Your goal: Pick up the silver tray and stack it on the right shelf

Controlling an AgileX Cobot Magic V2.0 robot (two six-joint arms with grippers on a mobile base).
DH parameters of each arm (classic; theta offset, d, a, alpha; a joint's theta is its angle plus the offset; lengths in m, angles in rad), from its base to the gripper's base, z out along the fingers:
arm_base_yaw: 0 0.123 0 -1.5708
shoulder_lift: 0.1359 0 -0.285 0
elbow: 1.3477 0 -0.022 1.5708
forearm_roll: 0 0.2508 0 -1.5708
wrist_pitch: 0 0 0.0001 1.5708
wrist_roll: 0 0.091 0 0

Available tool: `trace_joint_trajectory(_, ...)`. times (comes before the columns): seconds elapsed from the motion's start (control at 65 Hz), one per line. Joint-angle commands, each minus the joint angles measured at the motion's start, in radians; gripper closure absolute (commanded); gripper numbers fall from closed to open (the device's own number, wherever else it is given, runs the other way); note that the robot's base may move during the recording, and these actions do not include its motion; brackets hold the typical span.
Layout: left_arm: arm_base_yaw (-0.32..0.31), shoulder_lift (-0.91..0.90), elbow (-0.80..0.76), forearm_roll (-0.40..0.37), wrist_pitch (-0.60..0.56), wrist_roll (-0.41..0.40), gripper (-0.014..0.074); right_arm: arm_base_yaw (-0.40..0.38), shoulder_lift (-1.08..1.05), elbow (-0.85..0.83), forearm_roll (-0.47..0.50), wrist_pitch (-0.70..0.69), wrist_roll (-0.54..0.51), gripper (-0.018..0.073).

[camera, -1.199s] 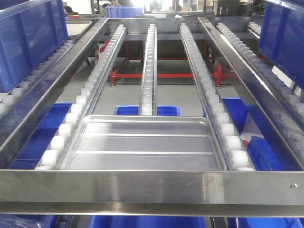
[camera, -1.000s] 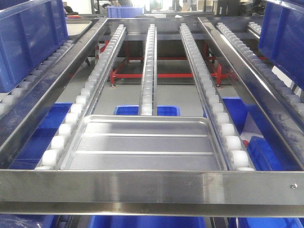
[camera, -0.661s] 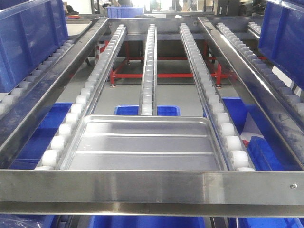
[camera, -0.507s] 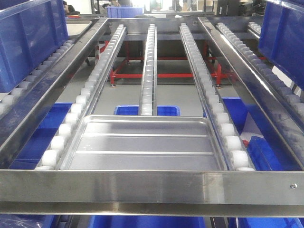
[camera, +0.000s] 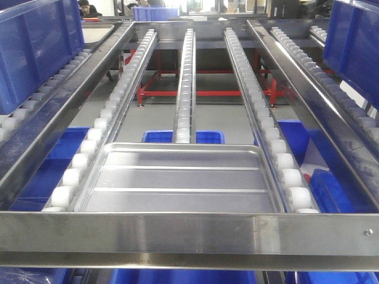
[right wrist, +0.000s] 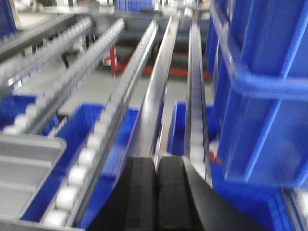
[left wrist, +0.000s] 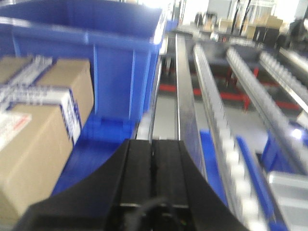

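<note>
Nearest you, in the left wrist view, your left end effector [left wrist: 153, 163] had its two black fingers pressed flat together with nothing between them; cardboard boxes [left wrist: 38, 134] sat just to its left, with a blue bin [left wrist: 110, 62] behind them. In the right wrist view your right end effector [right wrist: 156, 190] was closed on nothing too, its fingers meeting along a thin seam; a second blue bin [right wrist: 260, 96] stood close on its right. Neither touched the silver tray [camera: 177, 177]; you could see it lying flat on the shelf [camera: 308, 89], right behind the shiny front bar [camera: 189, 234]; it sat between two rails of white rollers [camera: 89, 148], its far edge at the near end of the middle rail [camera: 185, 89]; its two long ridges ran side to side. Below the rails the lower bins [camera: 204, 137] showed blue; beyond them a red frame [camera: 177, 93] stood on the grey floor; far back on the left a dull grey tray [camera: 98, 32] rested in the neighbouring lane.
</note>
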Motion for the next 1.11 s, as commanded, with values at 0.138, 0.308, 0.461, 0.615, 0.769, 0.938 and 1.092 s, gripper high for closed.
trace_joint_trajectory(0.138,-0.001,0.144,-0.235,-0.056,0.311,-0.005,0.0687,0.011,0.297,-0.225,-0.011,0.151,-0.011,0.0511)
trace_joint_trajectory(0.308,-0.001,0.371,-0.414,-0.061,0.608,0.014,0.0687,0.011,0.552,-0.368,-0.011,0.256,-0.011,0.0511)
trace_joint_trajectory(0.461,-0.001,0.614,-0.553,-0.066,0.816,0.117,0.0687,0.011,0.753,-0.465,0.011,0.304,-0.011,0.0511)
trace_joint_trajectory(0.615,-0.001,0.791,-0.6,-0.093,0.812,0.117,0.0687,0.011,0.864,-0.478,0.074,0.316,-0.01,0.0511)
trace_joint_trajectory(0.769,-0.001,0.914,-0.609,-0.153,0.765,0.117,0.0687,0.011,0.921,-0.481,0.169,0.333,-0.01,0.0511)
trace_joint_trajectory(0.938,-0.001,1.006,-0.688,-0.19,0.702,0.115,0.0687,0.011,0.972,-0.536,0.236,0.429,-0.01,0.0503)
trace_joint_trajectory(1.092,-0.057,1.076,-0.784,-0.034,0.665,-0.095,0.0689,0.039,1.021,-0.61,0.235,0.401,0.031,0.0497)
